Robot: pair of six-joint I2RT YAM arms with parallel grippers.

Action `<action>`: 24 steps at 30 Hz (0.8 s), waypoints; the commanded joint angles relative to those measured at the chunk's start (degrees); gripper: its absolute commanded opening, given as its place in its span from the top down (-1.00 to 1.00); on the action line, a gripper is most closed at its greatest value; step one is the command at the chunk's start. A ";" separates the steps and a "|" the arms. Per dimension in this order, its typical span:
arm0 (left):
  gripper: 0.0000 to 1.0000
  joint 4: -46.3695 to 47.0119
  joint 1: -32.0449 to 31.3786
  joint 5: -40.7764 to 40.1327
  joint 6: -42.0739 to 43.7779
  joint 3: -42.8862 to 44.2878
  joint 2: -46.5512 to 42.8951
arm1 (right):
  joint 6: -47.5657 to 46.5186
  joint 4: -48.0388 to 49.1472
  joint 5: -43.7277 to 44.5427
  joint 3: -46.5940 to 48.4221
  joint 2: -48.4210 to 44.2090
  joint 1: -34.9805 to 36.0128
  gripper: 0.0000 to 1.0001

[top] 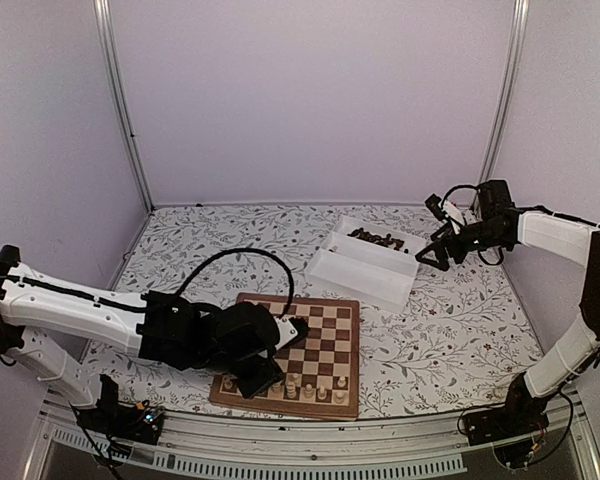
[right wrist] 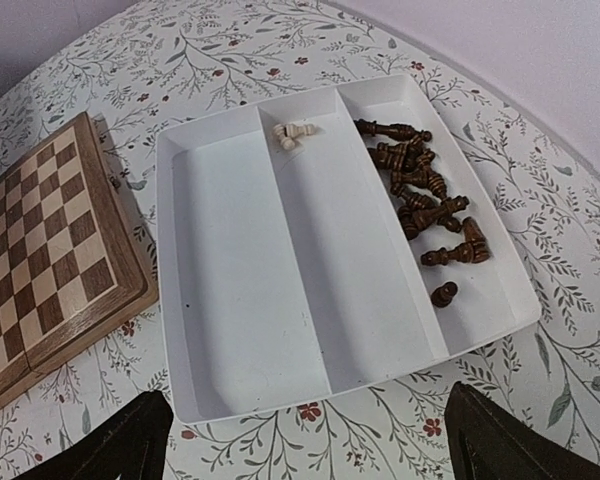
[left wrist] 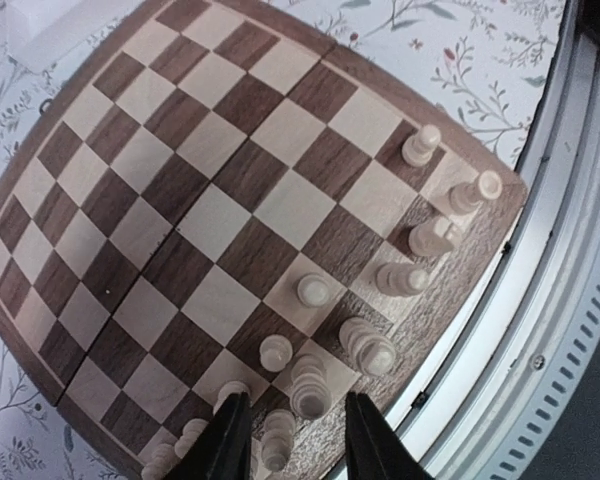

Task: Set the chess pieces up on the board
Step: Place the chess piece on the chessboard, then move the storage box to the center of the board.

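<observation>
1. Left arm: it extends from its base at the near left corner of the table and runs low to the right. Its wrist is over the near left part of the board.
2. Left pincer: it points down at the board's near edge. The jaws are partly parted. They are empty, above the cream pieces standing on the board.
3. Right arm: it rises from the near right corner of the table, then folds back to the left at height.
4. Right pincer: it hangs above the table beside the tray, tilted toward it. The jaws are spread wide and hold nothing.
5. Board: it lies flat at the middle of the table's near edge.
6. Cream chess pieces: these stand in the two ranks along the board's near edge.
7. Tray: it lies beyond the board, toward the far right of the table.
8. Dark chess pieces: these lie heaped on their sides in one outer compartment of the tray.
9. Loose cream pieces: these lie at the end of the tray's middle compartment.
</observation>
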 commanded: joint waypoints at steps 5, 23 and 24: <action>0.03 -2.94 4.45 -9.36 3.66 9.18 -5.46 | 5.99 -2.47 -7.37 11.19 0.10 -2.83 -0.98; -0.23 21.56 40.91 15.06 1.31 27.48 18.55 | 0.64 -11.14 4.70 27.79 28.04 3.41 0.08; -0.23 21.58 41.38 16.68 1.39 29.83 21.28 | 0.40 -11.37 5.22 28.88 29.13 3.47 0.11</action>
